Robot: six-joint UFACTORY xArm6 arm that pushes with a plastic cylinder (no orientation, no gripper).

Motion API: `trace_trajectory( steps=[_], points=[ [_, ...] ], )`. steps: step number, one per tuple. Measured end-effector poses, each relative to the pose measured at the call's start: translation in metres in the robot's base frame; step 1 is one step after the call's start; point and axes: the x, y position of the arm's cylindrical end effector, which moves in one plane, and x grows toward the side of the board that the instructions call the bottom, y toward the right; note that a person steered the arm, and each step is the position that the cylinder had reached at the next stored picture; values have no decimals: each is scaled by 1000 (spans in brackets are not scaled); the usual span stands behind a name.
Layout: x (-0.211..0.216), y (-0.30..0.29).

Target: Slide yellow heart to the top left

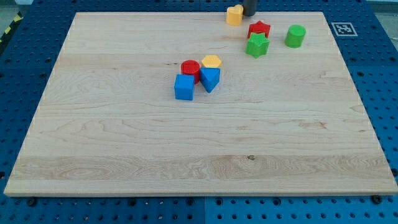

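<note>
The yellow heart [234, 14] lies at the view's top edge of the wooden board [124, 143], a little right of centre. My tip [249, 14] stands just to the right of the heart, touching it or nearly so. Only the lowest part of the dark rod shows at the view's top.
A red star [259, 29], a green star [257, 45] and a green cylinder [295, 36] lie below and right of the tip. Near the board's middle, a red cylinder [190, 68], yellow hexagon [211, 61], blue cube [184, 87] and blue triangle [211, 79] cluster together.
</note>
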Motion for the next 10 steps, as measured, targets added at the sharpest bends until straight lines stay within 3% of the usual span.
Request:
trace_trajectory(
  steps=[3, 5, 10],
  points=[
    [31, -19],
    [8, -68],
    [17, -169]
  ],
)
